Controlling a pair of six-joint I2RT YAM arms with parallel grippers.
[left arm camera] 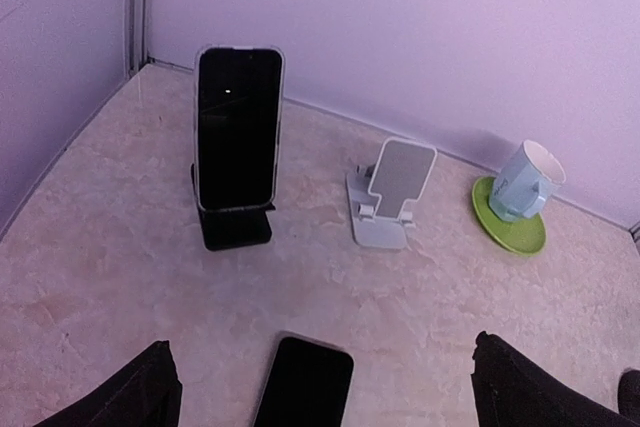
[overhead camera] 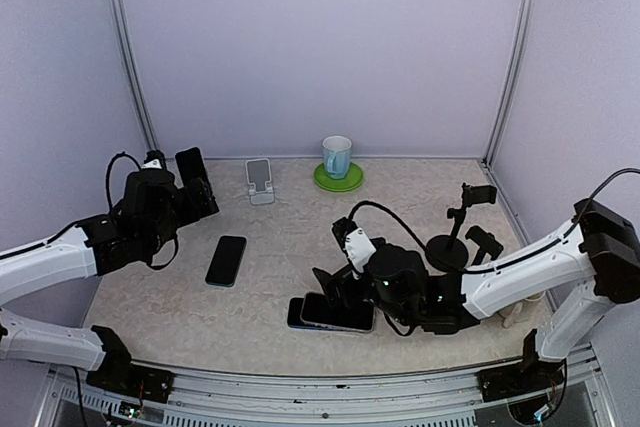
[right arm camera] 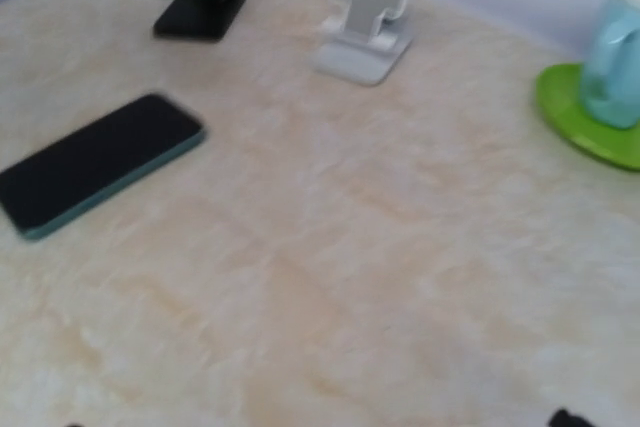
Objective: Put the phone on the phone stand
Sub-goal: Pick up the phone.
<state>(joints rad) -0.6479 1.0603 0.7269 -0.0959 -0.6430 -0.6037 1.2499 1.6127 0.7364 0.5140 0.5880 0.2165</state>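
Lying flat on the table [overhead camera: 290, 237] with its dark side up, the phone [overhead camera: 226, 260] sits at about 9 o'clock from the table's middle in the overhead view, touching nothing else. It looks like a thin, stiff slab with a smooth, glassy face. It is probably slippery, moderately heavy for its size, and easy to scratch or crack if dropped. Because it lies flush on the table, there is little edge to catch. The two long sides near the middle seem the safest place to pinch, so that it neither tips nor twists.

The white stand [overhead camera: 261, 181] is empty and waits at 1 o'clock from the phone. At 11 o'clock a black stand [left arm camera: 237, 229] already carries a second phone [left arm camera: 238, 127] upright. The left gripper [left arm camera: 325, 372] hangs near the flat phone, at its 11 o'clock overhead. Its fingers [left arm camera: 130, 397] are spread wide with nothing between them but the phone's end below.

Farther out, at 4 o'clock, the right gripper [overhead camera: 335, 292] stands low over two stacked phones [overhead camera: 330, 314]. Its jaws are also wide and hold nothing. A mug [overhead camera: 337, 155] on a green saucer [overhead camera: 338, 182] rests at 2 o'clock, near the back wall.
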